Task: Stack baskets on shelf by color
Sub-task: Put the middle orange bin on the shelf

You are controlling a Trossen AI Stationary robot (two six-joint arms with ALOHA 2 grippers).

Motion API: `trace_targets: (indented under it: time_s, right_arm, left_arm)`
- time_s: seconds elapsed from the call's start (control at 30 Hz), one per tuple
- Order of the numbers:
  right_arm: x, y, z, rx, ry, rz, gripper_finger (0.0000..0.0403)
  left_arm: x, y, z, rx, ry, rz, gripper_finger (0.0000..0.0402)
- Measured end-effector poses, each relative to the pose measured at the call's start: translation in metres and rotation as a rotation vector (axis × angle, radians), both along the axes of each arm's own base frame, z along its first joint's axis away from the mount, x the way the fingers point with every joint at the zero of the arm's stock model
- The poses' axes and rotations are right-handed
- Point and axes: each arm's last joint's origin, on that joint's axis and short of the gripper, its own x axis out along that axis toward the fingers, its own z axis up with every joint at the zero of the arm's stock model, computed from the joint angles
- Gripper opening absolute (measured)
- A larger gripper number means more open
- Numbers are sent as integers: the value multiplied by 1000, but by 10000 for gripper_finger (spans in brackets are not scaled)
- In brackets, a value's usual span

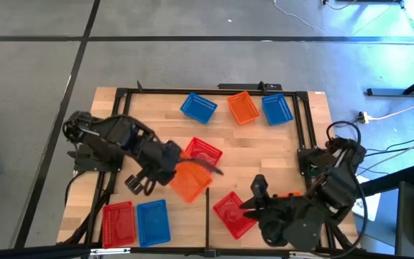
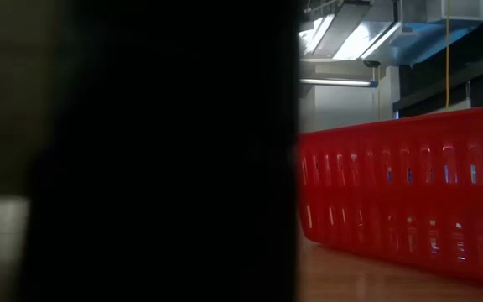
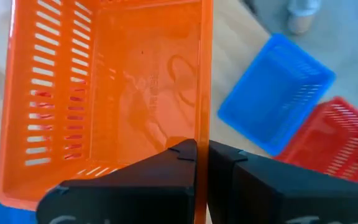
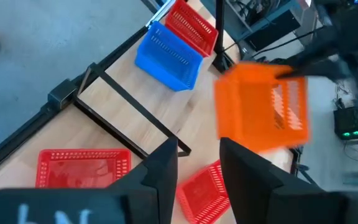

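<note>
An orange basket (image 1: 190, 182) hangs tilted over the middle of the table, its long axis running diagonally and its open side turned up and toward the wrist camera, one side wall pinched between the fingers of the left gripper (image 3: 201, 163). The left arm reaches in from the table's left edge, bent at the elbow, its wrist angled toward the centre.

The right gripper (image 1: 254, 203) hovers high near the front edge, fingers parted and holding nothing, just beside a red basket (image 1: 233, 214) lying at a slant.

Another red basket (image 1: 203, 153) sits just behind the held one. At the far side, a blue basket (image 1: 198, 107), an orange basket (image 1: 244, 108) and a second blue basket (image 1: 277, 109) stand in a loose row. At the front left corner, a red basket (image 1: 118, 223) and a blue basket (image 1: 153, 221) lie side by side, long axes pointing front to back. A thin black bar (image 1: 207, 219) runs from the front edge between them and the right gripper.
</note>
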Motion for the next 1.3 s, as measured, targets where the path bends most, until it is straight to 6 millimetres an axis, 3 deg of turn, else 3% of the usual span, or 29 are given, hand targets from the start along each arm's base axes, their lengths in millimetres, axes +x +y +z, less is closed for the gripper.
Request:
trace_targets:
  time_s: [0.17, 0.37, 0.7, 1.3]
  right_arm:
    - [-8, -1, 5, 7, -7, 15, 122]
    - [-16, -9, 14, 2, -20, 30, 122]
    - [-20, -14, 19, 10, -33, 34, 122]
    - [-20, -14, 19, 35, -32, 14, 122]
  left_arm:
    - [-4, -20, -19, -40, 114, -18, 0]
    - [-11, -43, -47, 89, 169, -118, 0]
    - [1, -48, -76, 155, 123, -388, 0]
    - [24, -57, -110, 109, -45, -543, 0]
